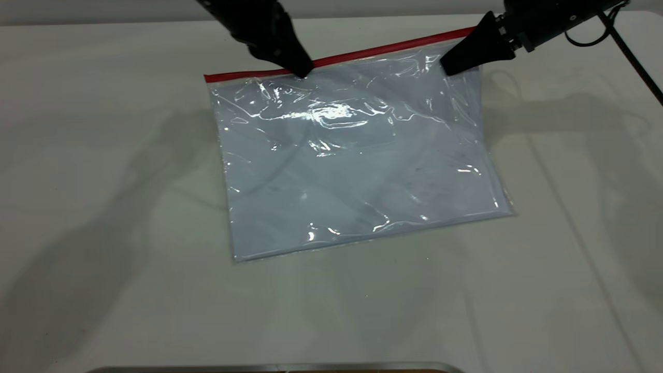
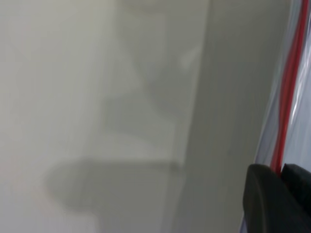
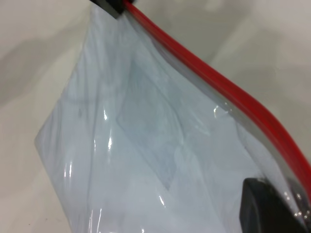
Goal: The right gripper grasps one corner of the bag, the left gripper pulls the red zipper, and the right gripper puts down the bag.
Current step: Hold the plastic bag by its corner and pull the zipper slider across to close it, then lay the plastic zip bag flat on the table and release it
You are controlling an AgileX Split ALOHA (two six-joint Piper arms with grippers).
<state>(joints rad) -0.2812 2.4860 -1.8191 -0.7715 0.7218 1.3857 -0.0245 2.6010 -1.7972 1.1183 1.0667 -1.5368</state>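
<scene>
Your right gripper pinches the bag corner; left gripper clamps the zipper. Pull crookedly and the slider may slip free.

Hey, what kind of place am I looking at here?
Probably a robotics lab bench: a plain white table holding a clear zip bag, worked by two black arms, the left pincer and right pincer.
</scene>
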